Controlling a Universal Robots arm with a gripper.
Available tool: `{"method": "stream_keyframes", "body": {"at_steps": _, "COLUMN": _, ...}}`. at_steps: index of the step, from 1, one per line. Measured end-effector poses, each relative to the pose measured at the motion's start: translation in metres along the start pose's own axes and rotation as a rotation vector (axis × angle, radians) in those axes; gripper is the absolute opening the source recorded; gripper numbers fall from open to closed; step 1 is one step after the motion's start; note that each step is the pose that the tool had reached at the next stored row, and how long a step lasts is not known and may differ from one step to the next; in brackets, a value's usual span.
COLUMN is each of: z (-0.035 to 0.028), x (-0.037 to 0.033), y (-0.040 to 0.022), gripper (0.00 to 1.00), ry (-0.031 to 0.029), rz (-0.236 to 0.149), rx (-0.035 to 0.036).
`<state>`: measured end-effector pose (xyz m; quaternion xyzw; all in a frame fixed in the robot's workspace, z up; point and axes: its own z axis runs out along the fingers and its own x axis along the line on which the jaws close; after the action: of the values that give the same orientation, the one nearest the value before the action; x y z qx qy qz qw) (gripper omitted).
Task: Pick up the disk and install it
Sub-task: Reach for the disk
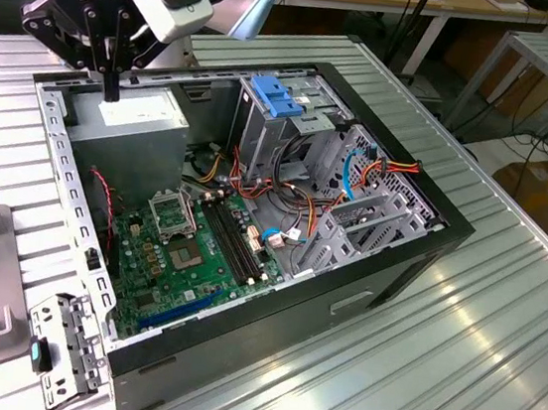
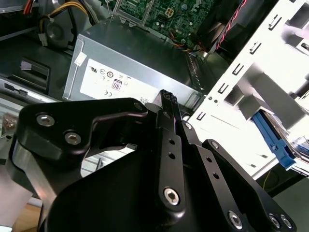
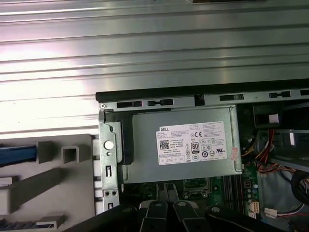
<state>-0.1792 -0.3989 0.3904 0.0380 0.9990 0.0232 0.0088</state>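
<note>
Black two-finger gripper [image 1: 111,93] poised over the grey metal box with a white sticker [image 1: 134,120], jaws closed together and empty. The flat metal disk, shown by its blue side rail [image 3: 17,153], sits on the grey moulded holder [image 3: 72,193] beside the open black computer case [image 1: 268,336]. It is probably rigid, fairly heavy and shock-sensitive, and best gripped across its railed long edges.

The counter [image 1: 473,379] is silvery metal, ribbed in long parallel bands. The computer case [image 1: 384,289] has a black shell and a pale grey inner frame. Inside it, the circuit board [image 1: 188,254] is green with black slots and one blue slot. The metal box [image 1: 129,122] is grey with a white sticker. A plastic tab [image 1: 277,95] is bright blue. The wires [image 1: 383,168] are red, yellow, orange and black. The claw [image 1: 111,93] is black.
</note>
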Motion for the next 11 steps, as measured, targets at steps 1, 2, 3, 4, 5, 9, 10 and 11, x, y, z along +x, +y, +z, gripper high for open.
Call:
{"method": "stream_keyframes", "body": {"at_steps": 1, "z": 0.0, "x": 0.0007, "y": -0.0001, "gripper": 0.11, "ry": 0.0001, "rz": 0.0, "rx": 0.0}}
{"method": "stream_keyframes", "body": {"at_steps": 2, "z": 0.0, "x": 0.0021, "y": -0.0002, "gripper": 0.11, "ry": 0.0002, "rz": 0.0, "rx": 0.0}}
{"method": "stream_keyframes", "body": {"at_steps": 3, "z": 0.0001, "x": 0.0036, "y": -0.0003, "gripper": 0.11, "ry": 0.0004, "rz": 0.0, "rx": 0.0}}
{"method": "stream_keyframes", "body": {"at_steps": 4, "z": 0.0001, "x": 0.0043, "y": -0.0003, "gripper": 0.11, "ry": 0.0005, "rz": 0.0, "rx": 0.0}}
{"method": "stream_keyframes", "body": {"at_steps": 5, "z": 0.0001, "x": 0.0052, "y": -0.0004, "gripper": 0.11, "ry": 0.0007, "rz": 0.0, "rx": 0.0001}}
{"method": "stream_keyframes", "body": {"at_steps": 9, "z": 0.0002, "x": 0.0094, "y": -0.0007, "gripper": 0.11, "ry": 0.0012, "rz": 0.0, "rx": 0.0001}}
{"method": "stream_keyframes", "body": {"at_steps": 10, "z": 0.0002, "x": 0.0101, "y": -0.0008, "gripper": 0.11, "ry": 0.0011, "rz": 0.0, "rx": 0.0001}}
{"method": "stream_keyframes", "body": {"at_steps": 11, "z": 0.0002, "x": 0.0109, "y": -0.0009, "gripper": 0.11, "ry": 0.0013, "rz": 0.0, "rx": 0.0001}}
